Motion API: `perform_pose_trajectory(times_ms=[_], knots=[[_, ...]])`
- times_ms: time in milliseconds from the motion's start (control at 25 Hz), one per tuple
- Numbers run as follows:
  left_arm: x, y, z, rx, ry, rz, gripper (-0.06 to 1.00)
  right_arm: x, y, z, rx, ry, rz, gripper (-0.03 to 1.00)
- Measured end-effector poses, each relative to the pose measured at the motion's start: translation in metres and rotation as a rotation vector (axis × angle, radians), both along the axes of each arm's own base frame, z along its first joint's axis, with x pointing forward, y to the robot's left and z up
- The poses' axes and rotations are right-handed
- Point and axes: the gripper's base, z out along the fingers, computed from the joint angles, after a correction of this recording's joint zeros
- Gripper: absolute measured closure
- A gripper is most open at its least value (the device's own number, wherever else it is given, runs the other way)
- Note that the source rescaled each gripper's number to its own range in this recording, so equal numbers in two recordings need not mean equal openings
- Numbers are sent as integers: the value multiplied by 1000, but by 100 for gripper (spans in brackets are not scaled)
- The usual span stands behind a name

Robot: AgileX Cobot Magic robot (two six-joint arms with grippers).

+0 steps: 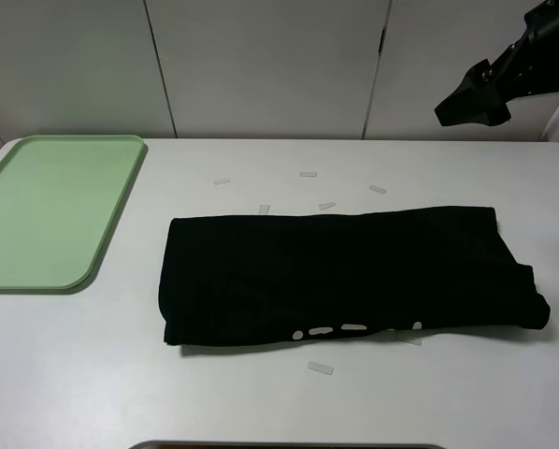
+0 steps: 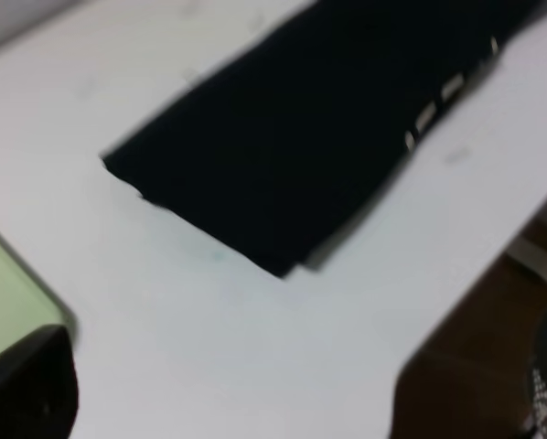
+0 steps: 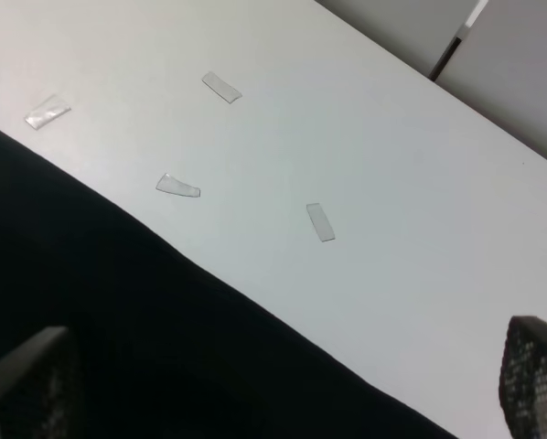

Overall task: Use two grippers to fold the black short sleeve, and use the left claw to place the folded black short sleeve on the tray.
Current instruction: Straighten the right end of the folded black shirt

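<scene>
The black short sleeve (image 1: 345, 276) is laid flat on the table (image 1: 261, 412), well right of the tray (image 1: 46, 206), and being likely soft and floppy, it'd best be pinched at its short ends by the left end effector (image 2: 289, 391) and right end effector (image 3: 283, 380), both spread empty.

Deep black short sleeve (image 1: 345, 276) (faint checks, perhaps), pale green tray (image 1: 46, 210), white table (image 1: 93, 374), whitish tape strips (image 1: 320, 369)
</scene>
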Motion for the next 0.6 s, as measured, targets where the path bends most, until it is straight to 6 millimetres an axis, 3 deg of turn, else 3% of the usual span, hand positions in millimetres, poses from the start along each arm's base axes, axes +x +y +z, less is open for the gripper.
perform_pose_trajectory(times_ms=[200, 600], knots=[[3, -4, -11, 15, 41, -11, -3, 0, 0, 0, 0, 0, 0, -3], [3, -5, -12, 15, 48, -3, -3, 0, 0, 0, 5, 2, -5, -3]])
